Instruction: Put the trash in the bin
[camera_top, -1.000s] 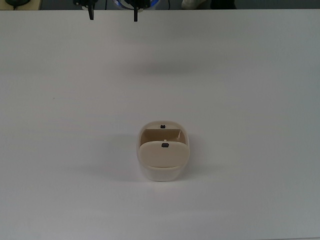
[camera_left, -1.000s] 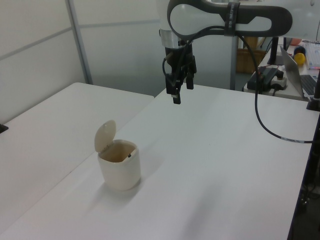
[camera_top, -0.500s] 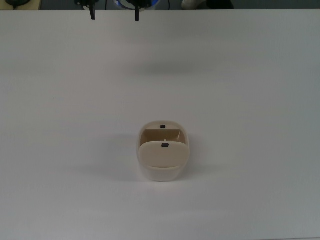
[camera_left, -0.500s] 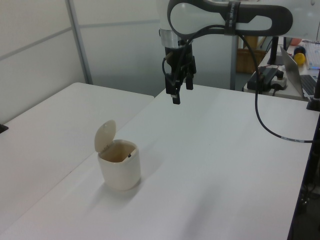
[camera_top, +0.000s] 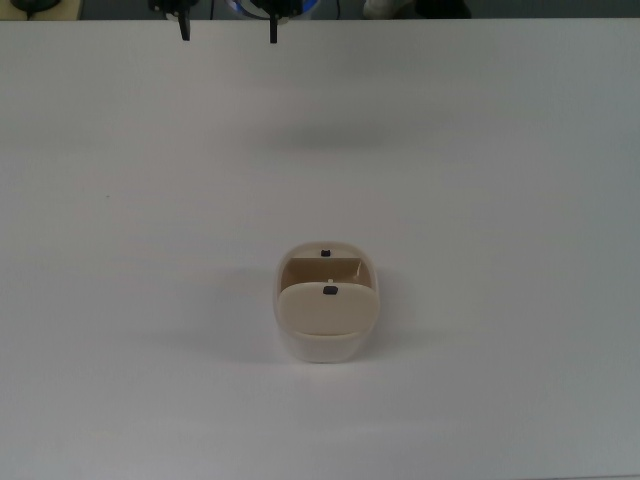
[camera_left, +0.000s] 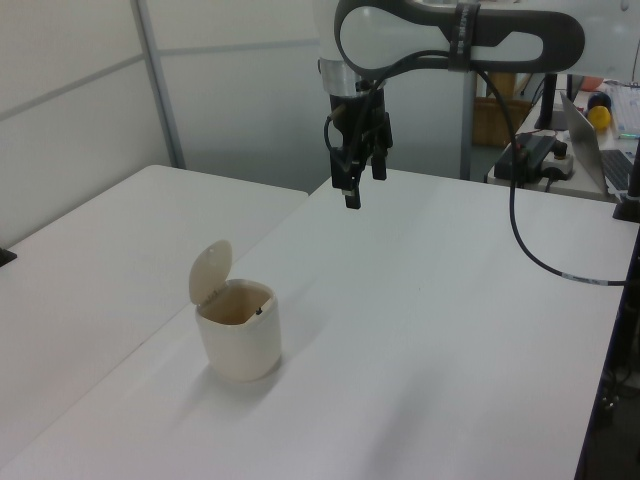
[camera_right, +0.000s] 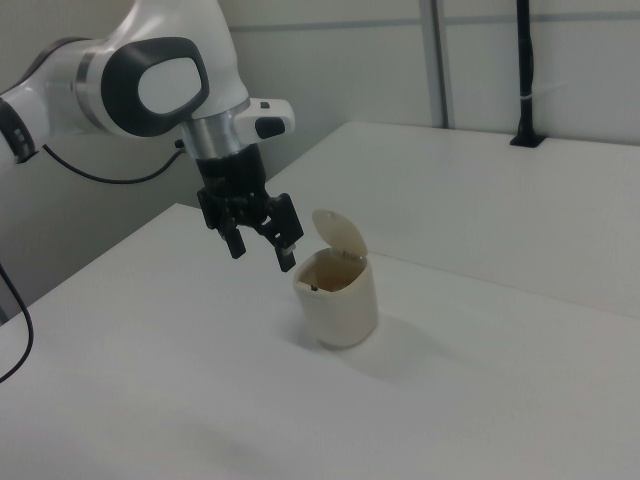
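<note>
A cream-beige bin (camera_left: 238, 340) with small black marks is seen; the pincer (camera_right: 260, 247) is black; the table (camera_top: 480, 200) is white.

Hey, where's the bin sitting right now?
The bin stands alone just below the middle of the table in the top view, lid tipped open, well away from the raised pincer.

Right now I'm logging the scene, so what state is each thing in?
Bin: upright on the table, lid swung up, opening uncovered.
Gripper: open, empty, raised above the table, apart from the bin.
Trash: not visible on the table; cannot tell whether it lies inside the bin.
Table: white, bearing only the bin.
</note>
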